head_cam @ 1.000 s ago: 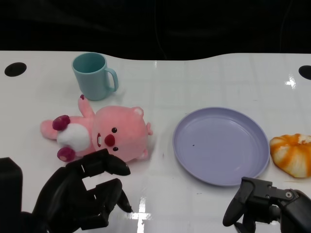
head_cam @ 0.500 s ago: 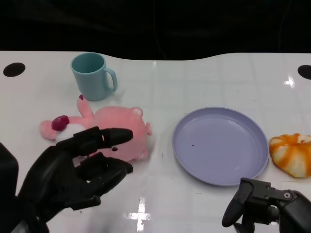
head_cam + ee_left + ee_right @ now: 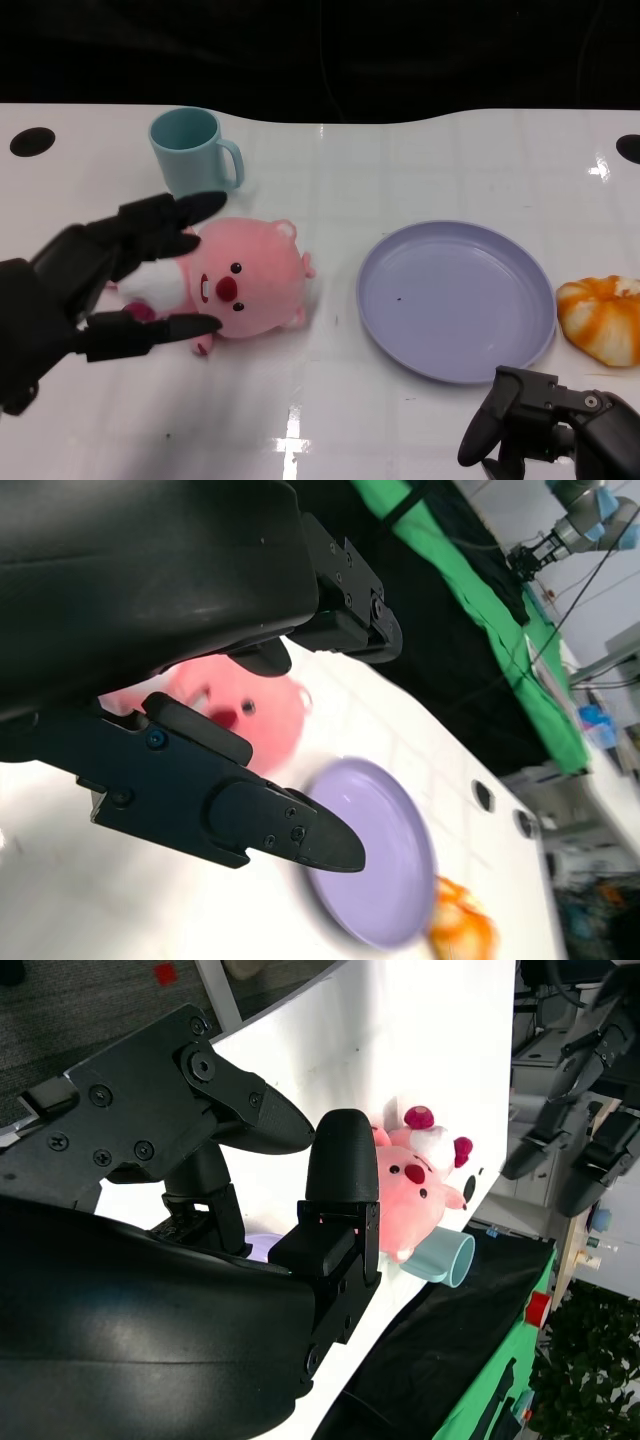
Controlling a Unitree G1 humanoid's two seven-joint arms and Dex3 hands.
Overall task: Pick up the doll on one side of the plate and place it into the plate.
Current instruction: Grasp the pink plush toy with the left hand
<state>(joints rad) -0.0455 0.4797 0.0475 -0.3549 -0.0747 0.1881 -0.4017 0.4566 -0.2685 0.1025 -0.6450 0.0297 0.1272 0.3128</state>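
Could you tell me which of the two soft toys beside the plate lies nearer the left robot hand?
The pink doll, left of the plate; the left robot hand is open above it.

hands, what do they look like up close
Both are matte black all over. The left hand has a broad rounded shell and long, flat-sided fingers tapering to blunt tips, with small screw heads along them. The right hand looks the same: blocky black segments, rounded fingertips, visible screws. No cables or markings show.
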